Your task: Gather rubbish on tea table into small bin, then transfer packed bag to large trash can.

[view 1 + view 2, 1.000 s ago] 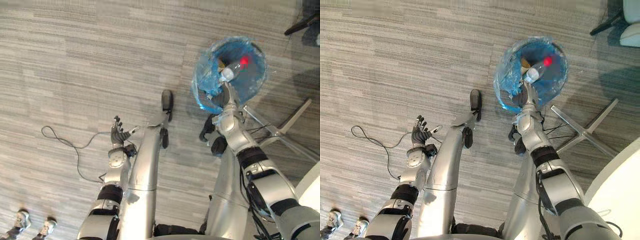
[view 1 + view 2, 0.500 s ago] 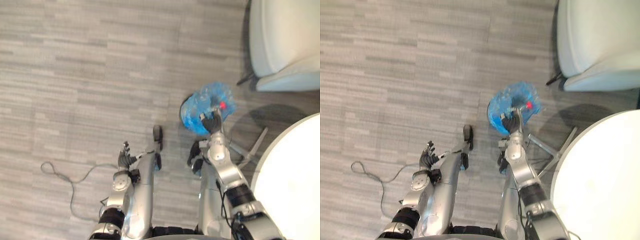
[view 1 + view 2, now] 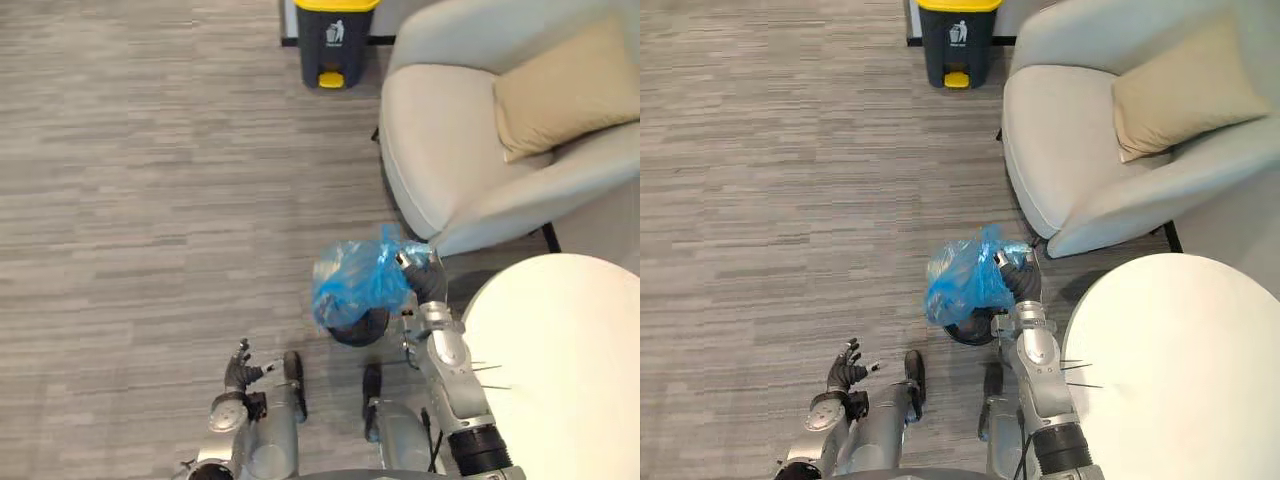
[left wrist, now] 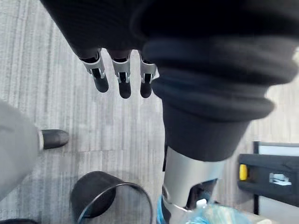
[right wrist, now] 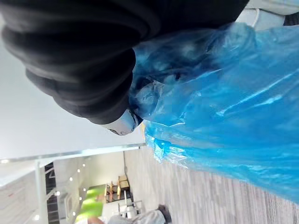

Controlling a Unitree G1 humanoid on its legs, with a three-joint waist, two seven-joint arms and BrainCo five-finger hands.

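A bunched blue plastic bag (image 3: pixel 352 282) hangs just above the small black bin (image 3: pixel 362 326) on the floor. My right hand (image 3: pixel 424 276) is shut on the bag's gathered top, beside the white tea table (image 3: pixel 560 370). In the right wrist view the blue bag (image 5: pixel 224 116) fills the space past the hand's dark cover (image 5: pixel 79 60). The left wrist view shows the bin (image 4: pixel 110 200) dark inside, with the bag (image 4: pixel 212 215) beside it. My left hand (image 3: pixel 238 366) hangs low on my left with straight fingers (image 4: pixel 122 80), holding nothing. A dark large trash can (image 3: pixel 335 40) with a yellow lid stands far ahead.
A pale armchair (image 3: pixel 450 160) with a beige cushion (image 3: pixel 565 85) stands ahead on the right, between the table and the trash can. Grey plank floor (image 3: pixel 150 200) stretches ahead and to the left.
The camera has tilted up, bringing the armchair and the trash can into view. The bag, which lined the bin with its mouth open, is now bunched and raised in my right hand.
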